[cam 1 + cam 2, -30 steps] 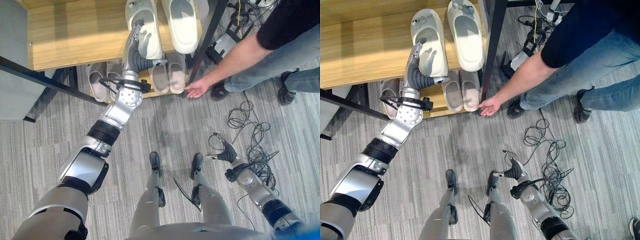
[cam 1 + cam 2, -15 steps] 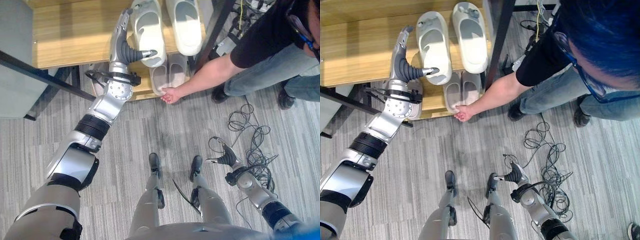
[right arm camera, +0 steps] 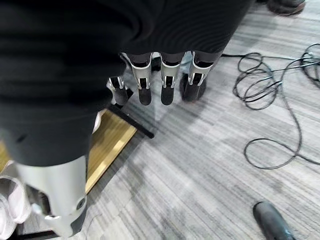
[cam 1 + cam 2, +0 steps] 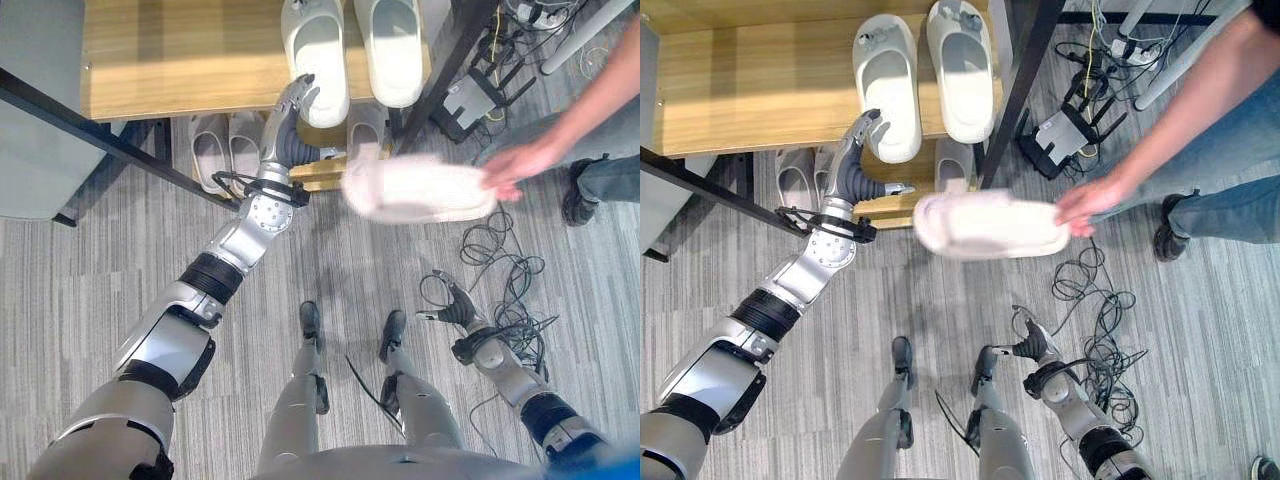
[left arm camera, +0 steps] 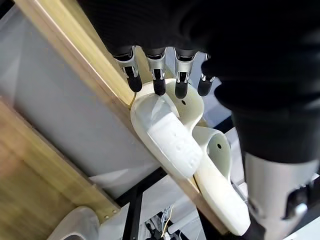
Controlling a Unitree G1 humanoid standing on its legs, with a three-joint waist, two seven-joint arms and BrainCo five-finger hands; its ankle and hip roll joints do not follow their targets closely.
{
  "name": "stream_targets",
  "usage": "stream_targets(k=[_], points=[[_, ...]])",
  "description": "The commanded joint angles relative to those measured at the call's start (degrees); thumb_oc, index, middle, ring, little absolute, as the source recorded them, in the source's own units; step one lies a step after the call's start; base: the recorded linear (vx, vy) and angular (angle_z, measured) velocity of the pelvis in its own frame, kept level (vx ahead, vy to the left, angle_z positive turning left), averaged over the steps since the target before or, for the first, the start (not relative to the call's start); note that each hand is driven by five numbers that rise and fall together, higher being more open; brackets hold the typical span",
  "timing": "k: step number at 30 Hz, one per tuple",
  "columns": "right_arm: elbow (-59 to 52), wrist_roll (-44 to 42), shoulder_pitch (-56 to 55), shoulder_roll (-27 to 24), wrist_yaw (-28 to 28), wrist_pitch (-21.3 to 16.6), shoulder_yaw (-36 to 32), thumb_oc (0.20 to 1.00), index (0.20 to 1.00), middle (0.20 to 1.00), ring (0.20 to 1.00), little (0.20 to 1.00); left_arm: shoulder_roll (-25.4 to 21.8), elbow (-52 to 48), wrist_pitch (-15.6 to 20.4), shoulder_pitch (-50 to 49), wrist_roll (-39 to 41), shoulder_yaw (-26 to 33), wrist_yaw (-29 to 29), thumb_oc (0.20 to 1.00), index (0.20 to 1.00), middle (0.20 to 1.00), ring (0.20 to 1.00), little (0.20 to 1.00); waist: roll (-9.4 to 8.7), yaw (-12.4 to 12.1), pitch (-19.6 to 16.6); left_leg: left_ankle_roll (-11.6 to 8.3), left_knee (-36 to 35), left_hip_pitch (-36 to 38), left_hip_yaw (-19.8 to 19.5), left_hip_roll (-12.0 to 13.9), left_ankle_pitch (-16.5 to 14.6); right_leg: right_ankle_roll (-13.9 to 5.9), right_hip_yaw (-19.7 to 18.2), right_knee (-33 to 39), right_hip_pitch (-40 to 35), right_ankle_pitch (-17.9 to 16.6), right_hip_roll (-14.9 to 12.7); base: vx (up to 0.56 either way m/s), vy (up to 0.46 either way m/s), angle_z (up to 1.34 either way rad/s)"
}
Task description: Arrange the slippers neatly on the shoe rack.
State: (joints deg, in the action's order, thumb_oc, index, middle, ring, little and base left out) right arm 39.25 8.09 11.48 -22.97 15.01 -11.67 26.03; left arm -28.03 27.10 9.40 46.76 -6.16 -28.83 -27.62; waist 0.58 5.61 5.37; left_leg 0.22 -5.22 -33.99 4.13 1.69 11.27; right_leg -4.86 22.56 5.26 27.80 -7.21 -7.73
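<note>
On the rack's (image 4: 180,60) wooden top shelf stand two white slippers (image 4: 888,85) side by side, at its right end, by the black post (image 4: 1018,75). Below them, on the rack's lower shelf, a grey pair (image 4: 222,148) sits to the left and a single beige slipper (image 4: 952,167) to the right, close to the post. The left hand (image 4: 288,112) reaches up at the front edge of the top shelf, fingers (image 5: 157,70) straight and side by side, their dark tips at the heel of the left white slipper; whether they touch it I cannot tell. Its thumb sticks out sideways under the shelf edge. Right of that hand, in front of the rack and off the floor, a person's hand (image 4: 515,165) holds a pink slipper (image 4: 415,188) level by one end. Farther right and well away from the rack, the right hand (image 4: 452,308) hangs low over the grey floor (image 3: 210,175) near loose cables (image 4: 500,240), fingers straight and relaxed, holding nothing.
</note>
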Motion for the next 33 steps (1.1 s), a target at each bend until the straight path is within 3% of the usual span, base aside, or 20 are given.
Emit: stream_targets(k=[1,4,5,6,7,8,10,11,13,14,15,18,27,30,31,32,33], points=[[-1.9,0.1,2.7,-0.8,1.3,-1.5,-0.6,1.0,1.0,1.0,1.0,1.0,-0.4,5.3,1.4,3.3,0.1,1.7,0.5,1.0,1.0,1.0,1.0,1.0,-0.98,0.1,2.3,-2.87,0.2,1.3,1.0,-0.9,-6.6,-5.79,-1.8,-0.3,1.4,-0.8,-2.2,-0.02,0.028,-0.03],[-1.4,0.0,4.0,-0.7,1.5,-1.5,0.0,1.0,1.0,1.0,1.0,1.0,0.3,6.0,1.7,2.7,1.6,2.5,0.3,1.0,1.0,1.0,1.0,1.0,-0.78,-0.2,2.4,-2.85,0.2,0.9,1.1,-0.8,-6.3,-5.67,-1.8,-0.3,2.0,-0.8,-2.1,0.03,0.003,-0.07],[-1.1,-0.1,4.1,-0.6,1.5,-1.3,0.2,1.0,1.0,1.0,1.0,1.0,1.1,5.7,2.2,2.2,3.6,3.2,0.2,1.0,1.0,1.0,1.0,1.0,-0.58,-0.3,2.1,-3.28,0.2,1.4,0.7,-0.4,-7.8,-6.05,-2.5,-0.3,1.6,0.4,-1.6,0.02,0.004,-0.09],[-0.9,-0.1,4.1,-0.6,1.5,-1.3,0.2,1.0,1.0,1.0,1.0,1.0,1.2,5.3,2.6,2.2,4.5,3.4,0.3,1.0,1.0,1.0,1.0,1.0,-0.72,-0.1,2.2,-2.82,0.2,0.8,1.2,-0.7,-6.3,-5.5,-1.8,-0.3,2.2,-0.7,-2.0,0.09,-0.012,-0.07],[-0.8,-0.1,4.0,-0.6,1.5,-1.3,0.4,1.0,1.0,1.0,1.0,1.0,1.3,5.2,2.7,2.2,5.0,3.5,0.4,1.0,1.0,1.0,1.0,1.0,-0.56,-0.2,1.8,-3.26,0.2,1.3,0.7,-0.4,-7.8,-6.0,-2.4,-0.3,1.8,0.4,-1.6,-0.06,0.013,-0.04],[-0.7,-0.1,3.8,-0.7,1.5,-1.3,0.3,1.0,1.0,1.0,1.0,1.0,1.6,5.1,3.1,2.4,6.0,3.5,0.3,1.0,1.0,1.0,1.0,1.0,-0.74,0.0,1.9,-2.82,0.2,0.5,1.2,-0.7,-6.3,-5.47,-1.6,-0.3,2.5,-0.6,-1.9,0.09,-0.025,-0.03],[-0.8,0.0,3.4,-0.9,1.5,-1.4,0.3,1.0,1.0,1.0,1.0,1.0,2.1,5.1,3.4,2.7,6.8,3.4,0.3,1.0,1.0,1.0,1.0,1.0,-0.66,0.2,1.4,-3.26,0.2,1.0,0.7,-0.4,-7.8,-6.0,-2.2,-0.3,2.2,0.5,-1.4,0.0,0.0,0.0],[-0.9,-0.1,3.1,-0.9,1.5,-1.5,0.2,1.0,1.0,1.0,1.0,1.0,2.5,4.9,3.8,2.8,7.6,3.3,0.3,1.0,1.0,1.0,1.0,1.0,-0.87,0.5,1.5,-2.85,0.2,0.3,1.1,-0.8,-6.3,-5.47,-1.6,-0.3,2.8,-0.5,-1.8,0.0,0.0,0.0],[-1.1,0.0,2.7,-1.0,1.5,-1.7,0.1,1.0,1.0,1.0,1.0,1.0,2.9,5.0,4.0,3.0,7.9,3.1,0.4,1.0,1.0,1.0,1.0,1.0,-0.75,0.6,1.1,-3.33,0.2,0.8,0.6,-0.4,-7.9,-5.99,-2.2,-0.3,2.4,0.6,-1.3,0.0,0.0,0.0],[-1.2,-0.1,2.3,-1.0,1.6,-1.9,-0.1,1.0,1.0,1.0,1.0,1.0,3.4,5.1,4.0,3.3,8.0,2.8,0.7,1.0,1.0,1.0,1.0,1.0,-0.99,1.0,1.1,-2.83,0.2,0.1,1.0,-0.8,-6.5,-5.46,-1.6,-0.3,3.0,-0.5,-1.7,0.0,0.0,0.0],[-1.1,0.1,1.9,-1.1,1.6,-2.0,0.0,1.0,1.0,1.0,1.0,1.0,3.9,5.1,4.2,3.1,8.1,2.6,0.7,1.0,1.0,1.0,1.0,1.0,-0.91,1.0,0.6,-3.31,0.2,0.7,0.5,-0.4,-8.2,-6.05,-2.1,-0.3,2.5,0.6,-1.4,0.0,0.0,0.0],[-0.9,0.1,1.9,-1.0,1.7,-1.9,-0.2,1.0,1.0,1.0,1.0,1.0,5.2,5.0,4.5,2.6,9.6,2.9,0.6,1.0,1.0,1.0,1.0,1.0,-1.01,1.3,0.3,-3.34,0.2,0.8,0.6,-0.3,-8.2,-6.04,-2.1,-0.3,2.4,0.6,-1.4,0.03,-0.011,0.0],[0.8,-1.0,2.6,-0.6,1.7,-2.5,0.8,1.0,1.0,1.0,1.0,1.0,8.6,6.6,4.7,3.6,10.9,-0.3,1.7,1.0,1.0,1.0,1.0,1.0,-1.52,2.4,-0.7,-3.4,0.2,1.3,0.5,0.1,-8.5,-6.23,-2.2,-0.3,2.1,0.5,-1.4,0.0,0.0,0.0],[0.8,-1.2,2.4,-0.7,1.5,-2.5,1.0,1.0,1.0,1.0,1.0,1.0,7.6,6.6,4.0,3.7,9.4,-0.2,1.0,1.0,1.0,1.0,1.0,1.0,-1.42,2.1,-0.9,-3.47,0.2,1.7,0.5,0.1,-8.6,-6.31,-2.1,-0.3,1.6,0.4,-1.6,-0.02,0.01,0.0],[1.0,-1.2,2.3,-0.7,1.5,-2.6,0.8,1.0,1.0,1.0,1.0,1.0,7.0,6.6,3.8,3.8,8.5,-0.1,0.8,1.0,1.0,1.0,1.0,1.0,-1.6,2.2,-0.7,-3.0,0.2,1.2,0.8,-0.5,-7.0,-5.81,-1.6,-0.3,2.1,-0.7,-2.1,0.0,0.0,0.0],[1.3,-1.1,2.0,-0.8,1.3,-2.5,0.9,1.0,1.0,1.0,1.0,1.0,5.4,6.6,3.4,3.7,6.9,0.1,0.7,1.0,1.0,1.0,1.0,1.0,-1.32,1.9,-1.3,-3.46,0.2,2.2,0.4,-0.1,-8.7,-6.34,-2.2,-0.3,1.1,0.5,-1.7,-0.06,0.037,0.01],[1.4,-1.0,1.9,-0.7,1.2,-2.4,0.7,1.0,1.0,1.0,1.0,1.0,4.3,6.0,3.3,3.4,6.0,0.2,0.7,1.0,1.0,1.0,1.0,1.0,-1.49,1.9,-1.0,-3.01,0.2,1.8,0.8,-0.6,-7.2,-5.85,-1.5,-0.3,1.2,-0.6,-2.3,0.0,0.0,0.0]])
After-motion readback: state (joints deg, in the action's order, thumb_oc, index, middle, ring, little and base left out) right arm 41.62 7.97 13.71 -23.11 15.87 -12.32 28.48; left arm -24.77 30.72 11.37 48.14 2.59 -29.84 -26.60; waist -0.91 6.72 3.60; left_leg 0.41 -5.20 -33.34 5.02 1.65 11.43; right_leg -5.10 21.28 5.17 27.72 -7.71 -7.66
